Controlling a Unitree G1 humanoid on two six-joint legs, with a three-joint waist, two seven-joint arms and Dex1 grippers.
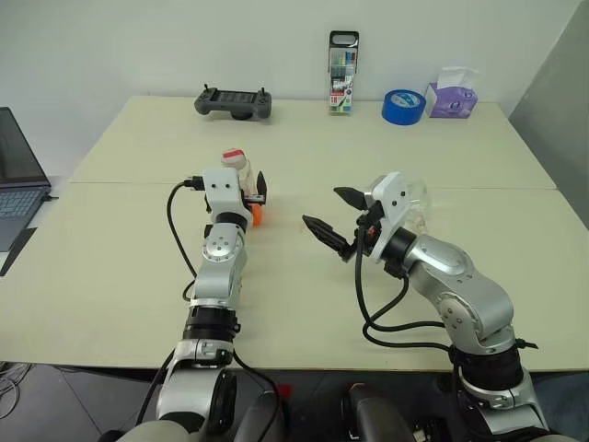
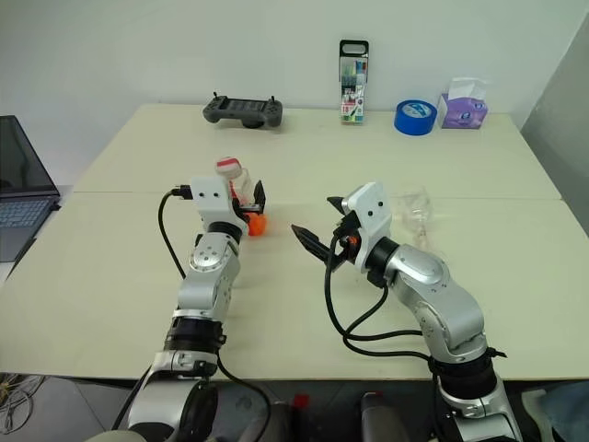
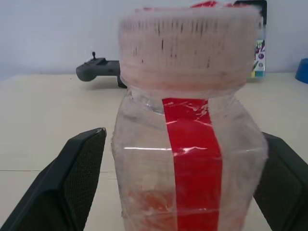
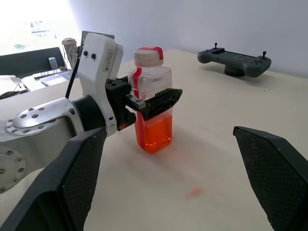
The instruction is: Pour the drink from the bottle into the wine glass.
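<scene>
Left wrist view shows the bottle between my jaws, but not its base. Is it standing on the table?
Observer: Yes. The bottle stands upright on the table.
Operator: I can't see the wine glass from here. Where is it?
Observer: The wine glass is on the table to the robot's right, just beyond the right gripper.

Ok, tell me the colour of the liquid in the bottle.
Translucent orange drink in the bottle; clearest in the right wrist view.
</scene>
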